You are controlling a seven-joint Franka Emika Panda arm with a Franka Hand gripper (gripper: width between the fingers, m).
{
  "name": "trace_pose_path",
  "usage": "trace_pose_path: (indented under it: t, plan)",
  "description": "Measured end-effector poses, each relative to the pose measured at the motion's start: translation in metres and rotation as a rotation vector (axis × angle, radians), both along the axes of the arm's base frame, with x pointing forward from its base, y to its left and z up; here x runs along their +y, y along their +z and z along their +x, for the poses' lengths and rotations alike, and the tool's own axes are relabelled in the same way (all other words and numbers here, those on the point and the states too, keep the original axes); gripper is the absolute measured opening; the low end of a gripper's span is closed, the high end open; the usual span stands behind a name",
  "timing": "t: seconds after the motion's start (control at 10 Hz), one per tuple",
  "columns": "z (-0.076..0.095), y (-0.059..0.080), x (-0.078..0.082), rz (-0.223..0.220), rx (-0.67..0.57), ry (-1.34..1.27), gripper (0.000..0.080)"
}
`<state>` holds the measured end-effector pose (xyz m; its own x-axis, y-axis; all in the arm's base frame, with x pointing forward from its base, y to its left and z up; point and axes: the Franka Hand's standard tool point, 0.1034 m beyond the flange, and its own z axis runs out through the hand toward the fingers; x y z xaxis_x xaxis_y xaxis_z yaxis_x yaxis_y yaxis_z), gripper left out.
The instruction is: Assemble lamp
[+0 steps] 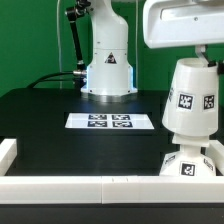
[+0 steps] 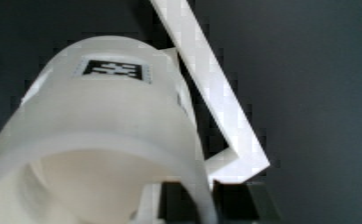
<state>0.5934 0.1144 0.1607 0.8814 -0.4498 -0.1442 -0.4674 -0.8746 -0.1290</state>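
Note:
The white cone shade (image 1: 190, 97), with black-and-white tags on its side, hangs upright at the exterior view's right. My gripper (image 1: 204, 58) comes down from above and is shut on its upper rim. Just under the shade an angular white tagged part (image 1: 188, 163), seemingly the lamp's base, stands partly hidden behind the front rail. The shade's lower edge is close above it; I cannot tell whether they touch. In the wrist view the shade (image 2: 98, 130) fills the left half of the picture, and my gripper (image 2: 196, 202) has the shade's wall pinched between its dark fingers (image 2: 224, 203).
The marker board (image 1: 112, 121) lies on the black table in front of the white robot pedestal (image 1: 107, 62). A white rail (image 1: 70, 183) borders the table's front and left, and its corner shows in the wrist view (image 2: 217, 100).

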Motion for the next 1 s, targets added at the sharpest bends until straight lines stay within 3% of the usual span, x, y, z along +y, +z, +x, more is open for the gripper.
trace_pose_path:
  t: [0.3, 0.5, 0.6, 0.7, 0.8, 1.0]
  plan:
    - [-0.001, -0.004, -0.004, 0.002, 0.000, 0.026, 0.0044]
    - [0.001, 0.002, -0.014, 0.005, -0.009, 0.029, 0.0357]
    - [0.000, 0.004, -0.020, 0.010, -0.001, 0.042, 0.0357]
    - [-0.003, 0.009, -0.027, 0.021, 0.036, 0.059, 0.0570]
    - [-0.004, 0.015, -0.030, 0.033, 0.084, 0.063, 0.0659]
    - [-0.005, 0.018, -0.022, 0.022, 0.191, 0.083, 0.0687]
